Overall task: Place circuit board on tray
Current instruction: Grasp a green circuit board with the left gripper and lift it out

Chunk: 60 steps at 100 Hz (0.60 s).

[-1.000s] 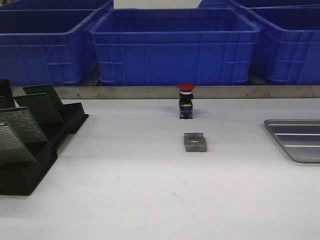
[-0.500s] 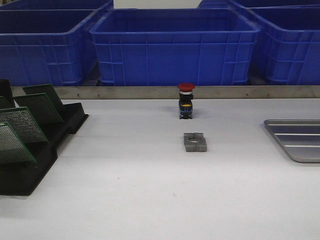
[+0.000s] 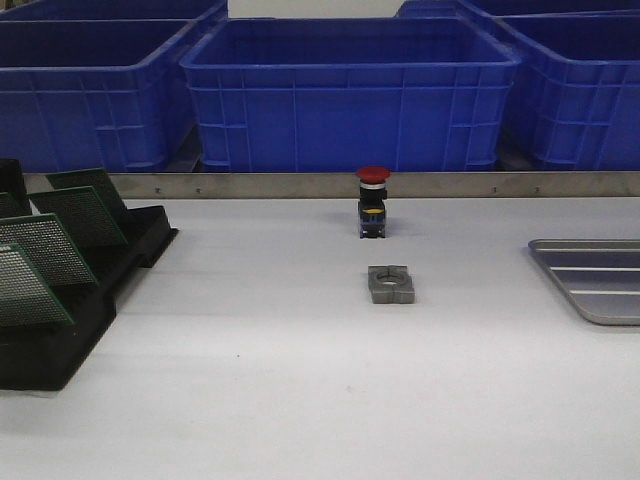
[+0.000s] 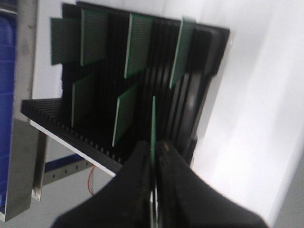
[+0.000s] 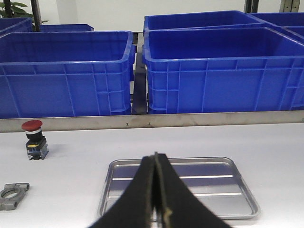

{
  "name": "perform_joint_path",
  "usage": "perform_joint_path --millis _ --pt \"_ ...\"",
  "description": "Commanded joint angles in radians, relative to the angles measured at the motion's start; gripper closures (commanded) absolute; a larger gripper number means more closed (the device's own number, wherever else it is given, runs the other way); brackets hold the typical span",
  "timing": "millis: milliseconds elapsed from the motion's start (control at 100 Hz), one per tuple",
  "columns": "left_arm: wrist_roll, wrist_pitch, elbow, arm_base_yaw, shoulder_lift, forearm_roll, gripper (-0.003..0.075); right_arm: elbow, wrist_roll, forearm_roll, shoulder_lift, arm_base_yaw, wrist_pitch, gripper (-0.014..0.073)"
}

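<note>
While the left hand point(image 4: 153, 156) pinched one green circuit board point(image 4: 153, 126) edge-on between its black fingers, the board stood just off the black slotted rack point(image 4: 199, 71), which sat at the table's left edge with several more boards point(image 3: 40, 250) leaning in its slots. Over the last second the front view barely altered; only the rack and its boards seemed to shift very slightly, which I judged to mean a board was being drawn out and the carry had hardly begun. The tray point(image 5: 180, 164) lay bare at the table's right edge, well apart from the rack. Above it the right hand point(image 5: 156, 161) hung with its fingers pressed together on nothing. Between rack and tray, near the middle of the table point(image 3: 250, 380), lay a small grey metal bracket point(image 3: 390, 284), and behind it stood a red-capped push button point(image 3: 372, 202); both could obstruct a low crossing. Blue bins point(image 3: 350, 90) lined the far edge.
</note>
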Motion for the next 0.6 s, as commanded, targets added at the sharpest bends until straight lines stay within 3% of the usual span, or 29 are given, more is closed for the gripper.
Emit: perform_joint_path --millis 0,290,450,590 --pt "-0.012 -0.032 -0.026 0.001 -0.062 -0.144 0.0741 -0.012 0.001 -0.013 -0.026 -0.007 -0.083 0.0655" --pt "0.025 0.064 -0.024 0.001 -0.043 -0.611 0.0741 -0.012 0.001 -0.013 -0.026 -0.007 -0.083 0.0655" --pt "0.084 0.166 -0.024 -0.003 0.037 -0.758 0.0741 -0.012 0.001 -0.013 -0.026 -0.007 -0.083 0.0655" --pt "0.093 0.178 -0.024 -0.059 0.106 -0.847 0.0741 -0.012 0.001 -0.013 -0.026 -0.007 -0.083 0.0655"
